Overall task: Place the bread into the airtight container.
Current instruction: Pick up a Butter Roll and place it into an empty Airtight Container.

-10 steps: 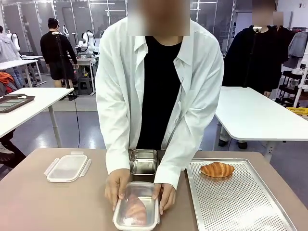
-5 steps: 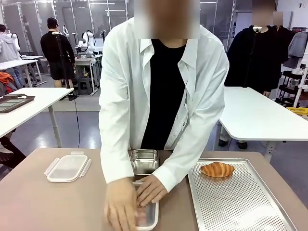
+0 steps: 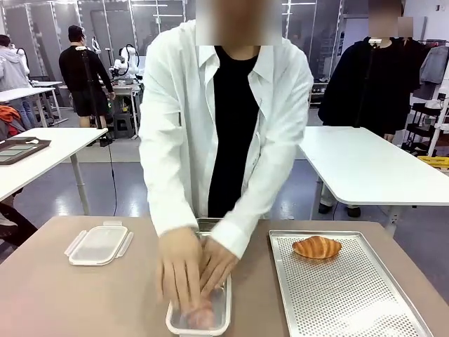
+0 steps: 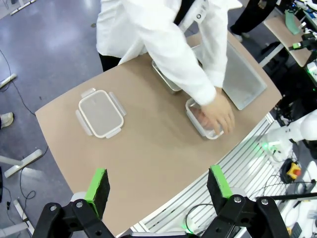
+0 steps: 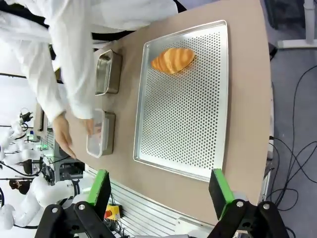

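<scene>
This is probably a robotics lab or test hall: a large open room with a grey floor (image 3: 105,182), white worktables (image 3: 372,165), loose cables (image 5: 297,153) trailing below, and what looks like an emergency-stop button (image 4: 293,171) by the slatted metal frame (image 4: 233,161) edging the brown table (image 4: 148,153).

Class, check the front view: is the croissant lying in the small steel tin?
No, the croissant lies on the perforated tray, apart from the steel tin.
</scene>
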Controlling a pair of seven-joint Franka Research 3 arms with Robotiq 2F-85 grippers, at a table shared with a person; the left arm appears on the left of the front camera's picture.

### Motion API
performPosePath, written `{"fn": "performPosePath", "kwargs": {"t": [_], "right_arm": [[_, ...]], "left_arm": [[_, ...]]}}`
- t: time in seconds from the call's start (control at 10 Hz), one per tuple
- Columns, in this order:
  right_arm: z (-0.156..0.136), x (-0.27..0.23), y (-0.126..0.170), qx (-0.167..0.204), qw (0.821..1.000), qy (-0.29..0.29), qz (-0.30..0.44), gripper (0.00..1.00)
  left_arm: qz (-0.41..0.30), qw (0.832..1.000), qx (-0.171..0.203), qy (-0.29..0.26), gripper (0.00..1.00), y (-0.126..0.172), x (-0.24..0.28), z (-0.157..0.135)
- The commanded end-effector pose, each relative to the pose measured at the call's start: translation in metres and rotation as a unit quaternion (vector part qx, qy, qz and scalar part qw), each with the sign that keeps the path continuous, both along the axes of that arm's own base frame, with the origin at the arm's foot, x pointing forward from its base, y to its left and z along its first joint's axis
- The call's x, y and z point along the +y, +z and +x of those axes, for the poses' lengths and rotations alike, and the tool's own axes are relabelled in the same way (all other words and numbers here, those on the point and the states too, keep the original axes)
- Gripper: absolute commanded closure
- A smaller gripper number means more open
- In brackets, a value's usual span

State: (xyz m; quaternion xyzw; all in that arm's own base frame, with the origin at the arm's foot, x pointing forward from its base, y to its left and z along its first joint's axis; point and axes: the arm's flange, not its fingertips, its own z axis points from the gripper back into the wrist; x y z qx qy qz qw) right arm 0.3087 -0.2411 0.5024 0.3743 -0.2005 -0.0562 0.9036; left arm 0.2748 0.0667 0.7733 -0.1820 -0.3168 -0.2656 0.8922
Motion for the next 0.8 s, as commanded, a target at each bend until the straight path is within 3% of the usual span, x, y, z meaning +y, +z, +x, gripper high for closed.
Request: {"fn": "performPosePath", "kwargs": {"t": [0.0,0.4,0.6,0.7], "right_arm": [[-0.001,-0.002,0.0,0.0,1.0,0.006,-0.006,0.0],[0.0,0.0,0.0,0.0,1.0,0.0,0.0,0.0],[0.003,0.05,0.023,-0.038,0.987,0.11,-0.11,0.0],[0.011,0.084,0.03,-0.047,0.971,0.165,-0.169,0.0]], "left_arm": [[0.001,1.0,-0.002,-0.013,0.0,0.0,0.0,-0.001],[0.001,1.0,-0.002,-0.013,0.0,0.0,0.0,-0.001],[0.001,1.0,-0.002,-0.013,0.0,0.0,0.0,-0.001],[0.001,1.0,-0.002,-0.013,0.0,0.0,0.0,-0.001]]}}
